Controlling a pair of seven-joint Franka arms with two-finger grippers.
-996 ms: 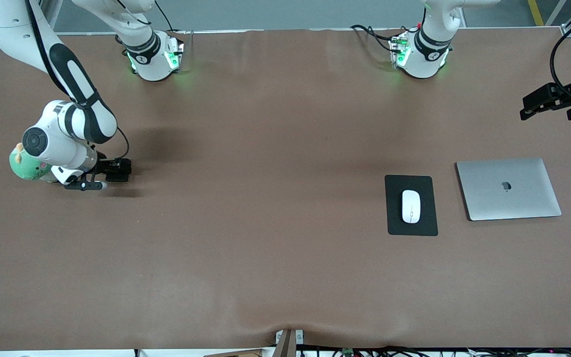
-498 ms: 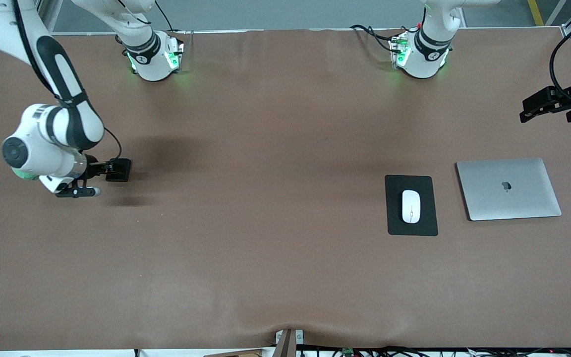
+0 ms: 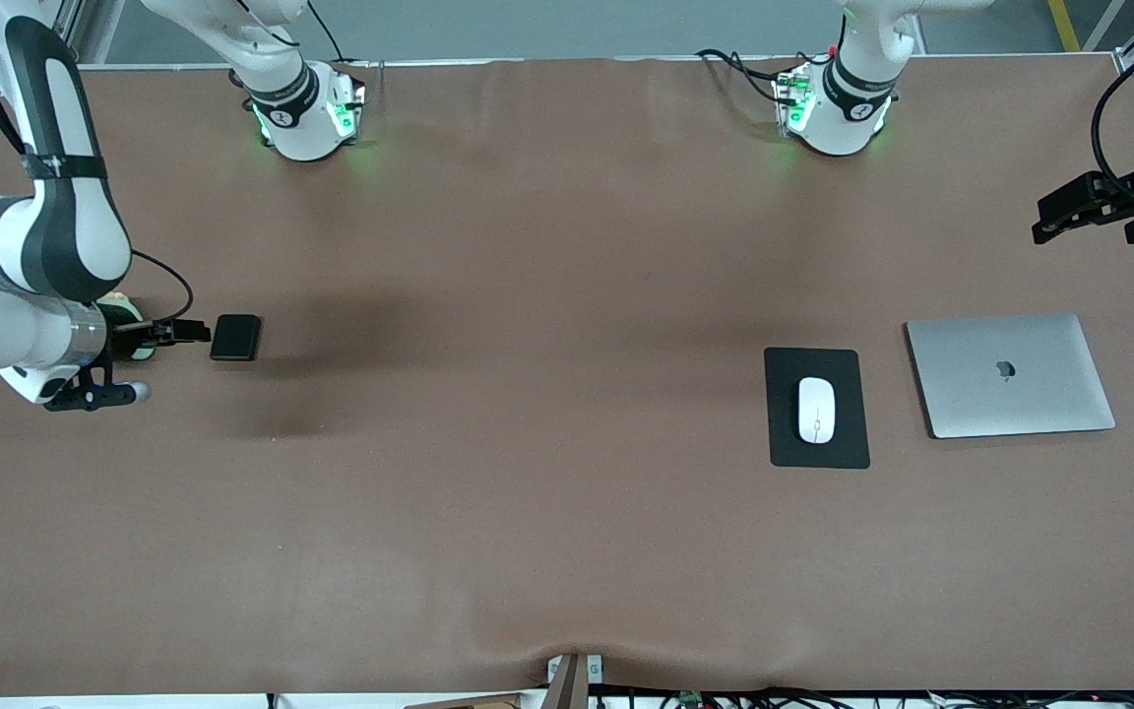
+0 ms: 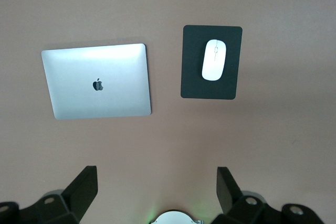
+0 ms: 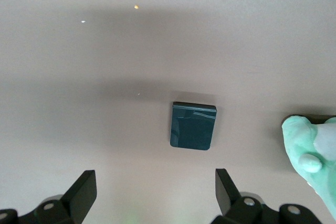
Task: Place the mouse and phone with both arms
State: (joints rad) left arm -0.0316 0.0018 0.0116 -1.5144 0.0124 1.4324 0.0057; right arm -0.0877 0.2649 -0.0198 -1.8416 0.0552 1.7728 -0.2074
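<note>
The white mouse (image 3: 816, 410) (image 4: 213, 60) lies on a black mouse pad (image 3: 784, 433) (image 4: 194, 85) toward the left arm's end of the table. The small black phone (image 3: 235, 338) (image 5: 193, 126) lies flat on the brown table toward the right arm's end. My right gripper (image 3: 165, 333) (image 5: 155, 192) hangs open and empty beside the phone, not touching it. My left gripper (image 3: 1094, 215) (image 4: 156, 192) is open and empty in the air at the table's edge on the left arm's end, away from the mouse.
A closed silver laptop (image 3: 1010, 374) (image 4: 97, 82) lies beside the mouse pad, toward the left arm's end. A green plush toy (image 5: 315, 156) sits close to the phone, under the right arm. A brown cloth (image 3: 528, 443) covers the table.
The right arm has risen and drawn back from the phone toward its own end of the table, leaving the phone lying there. The left arm has barely moved.
</note>
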